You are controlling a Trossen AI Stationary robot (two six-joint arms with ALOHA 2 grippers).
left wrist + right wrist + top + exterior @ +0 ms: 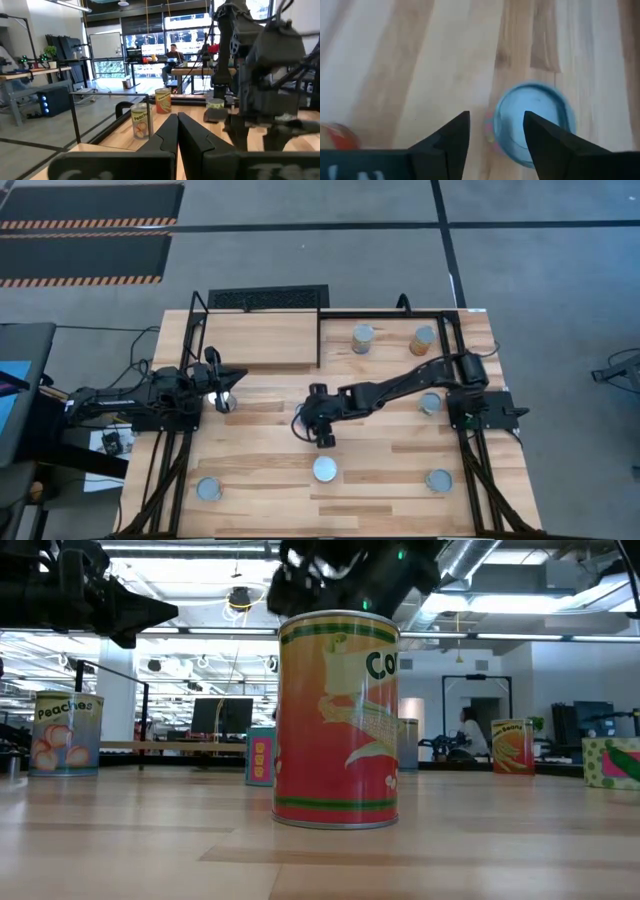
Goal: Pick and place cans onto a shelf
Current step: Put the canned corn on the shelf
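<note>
Several cans stand upright on their bases on the plank table. The nearest is a silver-lidded can [325, 470] with an orange-red label [337, 720]. My right gripper [322, 436] hangs open just on its far side and above it, pointing slantwise down. In the right wrist view another can's lid [535, 125] shows past the open fingers [495, 125], which touch nothing. The shelf [255, 340], a light-wood board in black rods, sits at the far left. My left gripper [224, 387] waits shut at the left [177, 135], with a peach can [65, 735] below its tips.
Two cans [363, 338] [423, 340] stand at the far edge, right of the shelf, and one [431, 403] by the right arm's base. Two more [208, 490] [438, 480] stand near the front edge. Black frame rods [190, 330] run along the table's sides.
</note>
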